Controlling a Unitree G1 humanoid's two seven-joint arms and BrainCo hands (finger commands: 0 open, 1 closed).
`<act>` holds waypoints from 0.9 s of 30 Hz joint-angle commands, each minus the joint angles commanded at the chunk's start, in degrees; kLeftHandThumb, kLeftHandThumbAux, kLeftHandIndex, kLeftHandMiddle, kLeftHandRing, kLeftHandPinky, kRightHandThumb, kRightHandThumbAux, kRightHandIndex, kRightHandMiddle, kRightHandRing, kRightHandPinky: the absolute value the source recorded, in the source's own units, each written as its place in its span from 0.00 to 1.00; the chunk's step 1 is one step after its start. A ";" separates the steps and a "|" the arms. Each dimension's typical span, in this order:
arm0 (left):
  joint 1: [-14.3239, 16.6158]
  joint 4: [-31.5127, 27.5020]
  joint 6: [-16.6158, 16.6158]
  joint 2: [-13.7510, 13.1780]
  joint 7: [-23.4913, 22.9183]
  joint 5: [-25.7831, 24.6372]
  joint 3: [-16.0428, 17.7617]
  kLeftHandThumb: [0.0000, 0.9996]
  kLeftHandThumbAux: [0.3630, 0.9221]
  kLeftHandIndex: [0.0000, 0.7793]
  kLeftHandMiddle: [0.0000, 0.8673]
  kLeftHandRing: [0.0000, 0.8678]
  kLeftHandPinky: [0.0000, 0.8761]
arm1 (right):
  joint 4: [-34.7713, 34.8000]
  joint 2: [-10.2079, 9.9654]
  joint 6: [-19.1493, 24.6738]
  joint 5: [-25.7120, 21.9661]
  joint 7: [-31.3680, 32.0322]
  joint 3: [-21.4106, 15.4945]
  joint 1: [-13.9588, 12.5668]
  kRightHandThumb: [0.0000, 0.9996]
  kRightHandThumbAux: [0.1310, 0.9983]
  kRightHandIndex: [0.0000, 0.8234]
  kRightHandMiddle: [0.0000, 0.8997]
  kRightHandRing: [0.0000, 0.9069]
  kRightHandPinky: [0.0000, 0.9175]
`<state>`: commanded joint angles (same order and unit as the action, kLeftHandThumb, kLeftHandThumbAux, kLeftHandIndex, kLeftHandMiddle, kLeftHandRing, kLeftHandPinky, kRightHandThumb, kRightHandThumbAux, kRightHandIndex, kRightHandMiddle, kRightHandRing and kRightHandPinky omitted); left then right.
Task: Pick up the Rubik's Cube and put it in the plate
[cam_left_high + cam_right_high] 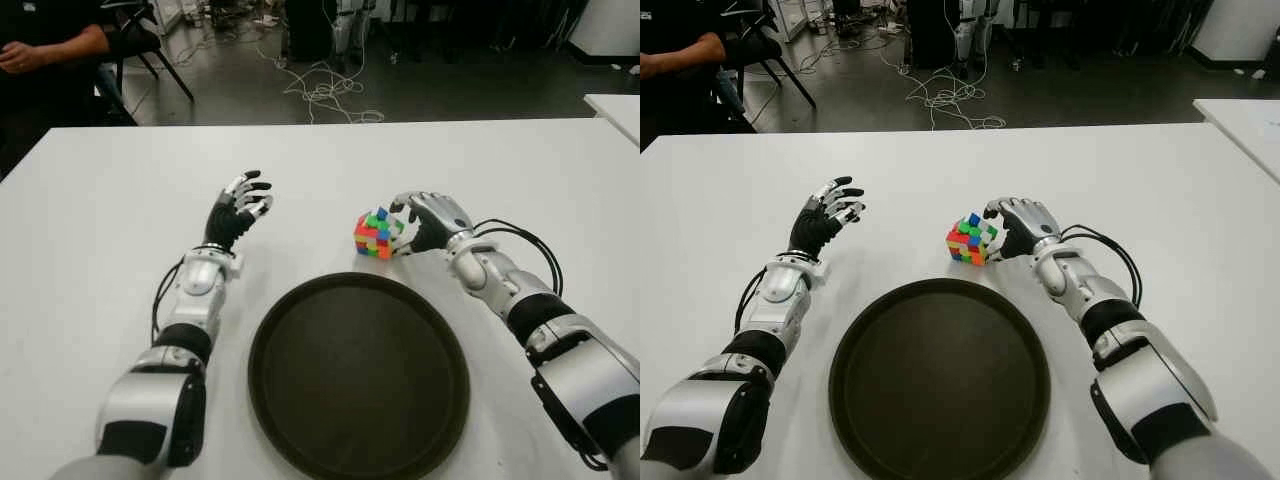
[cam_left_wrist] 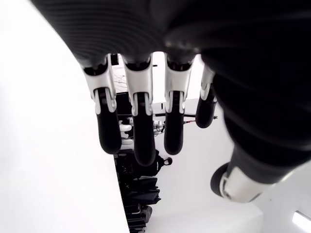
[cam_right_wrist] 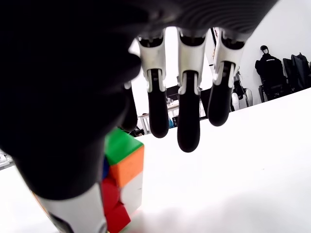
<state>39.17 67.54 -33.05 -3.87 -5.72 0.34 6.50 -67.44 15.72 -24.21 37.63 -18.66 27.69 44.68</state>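
The Rubik's Cube (image 1: 376, 234) sits on the white table (image 1: 120, 200), just beyond the far rim of the round dark plate (image 1: 300, 310). My right hand (image 1: 412, 224) is right beside the cube on its right. Its fingers (image 3: 188, 127) arch over the table, closing on the cube. In the right wrist view the cube (image 3: 122, 177) shows by the thumb and palm. My left hand (image 1: 242, 207) is idle to the left of the cube, beyond the plate's left side, with its fingers (image 2: 144, 136) spread and holding nothing.
A seated person (image 1: 45, 45) is at the far left behind the table. Cables (image 1: 325, 90) lie on the floor past the far edge. The corner of a second white table (image 1: 615, 105) shows at the right.
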 joint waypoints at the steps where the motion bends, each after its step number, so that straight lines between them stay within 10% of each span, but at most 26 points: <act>1: 0.00 0.03 0.01 -0.01 0.02 0.02 -0.01 0.34 0.61 0.25 0.33 0.37 0.39 | 0.00 0.02 -0.13 -0.07 0.43 0.02 0.02 0.00 0.80 0.47 0.53 0.58 0.54; 5: -0.03 0.01 0.03 -0.05 -0.02 0.05 -0.06 0.34 0.61 0.24 0.32 0.36 0.39 | 0.23 0.27 -0.07 -0.30 3.75 0.34 0.27 0.00 0.70 0.19 0.25 0.27 0.22; 12: -0.04 -0.18 0.31 -0.08 0.03 0.09 -0.12 0.34 0.61 0.24 0.33 0.37 0.39 | 1.58 0.88 1.61 0.67 7.97 1.26 0.59 0.00 0.66 0.02 0.04 0.05 0.06; 27: -0.13 -0.13 -0.29 -0.31 0.70 0.69 -0.46 0.32 0.59 0.24 0.33 0.36 0.37 | 2.77 1.39 2.61 1.32 10.27 1.99 0.75 0.00 0.66 0.00 0.00 0.00 0.01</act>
<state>39.04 67.40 -33.34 -4.18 -5.02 1.04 6.05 -64.67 17.11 -21.60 38.95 -8.39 29.68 45.43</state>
